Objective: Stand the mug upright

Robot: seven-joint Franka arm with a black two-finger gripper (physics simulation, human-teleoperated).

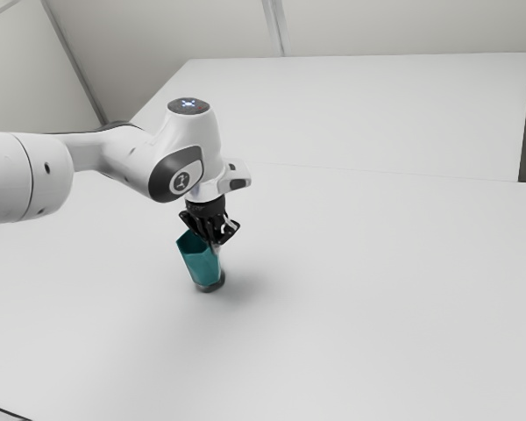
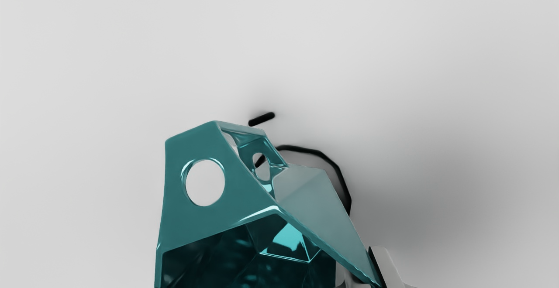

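Mug: left of centre in the exterior view, above the white table; body tilted, open rim toward the exterior view's upper left, dark base toward its lower right; contact between base and table cannot be confirmed. Gripper: pointed down at the rim; fingers appear closed on the mug's wall, one inside and one outside.

Even, bright light | soft, diffuse shadow on smooth white tabletop | glossy highlights on faceted teal mug, its interior dark | muted greys
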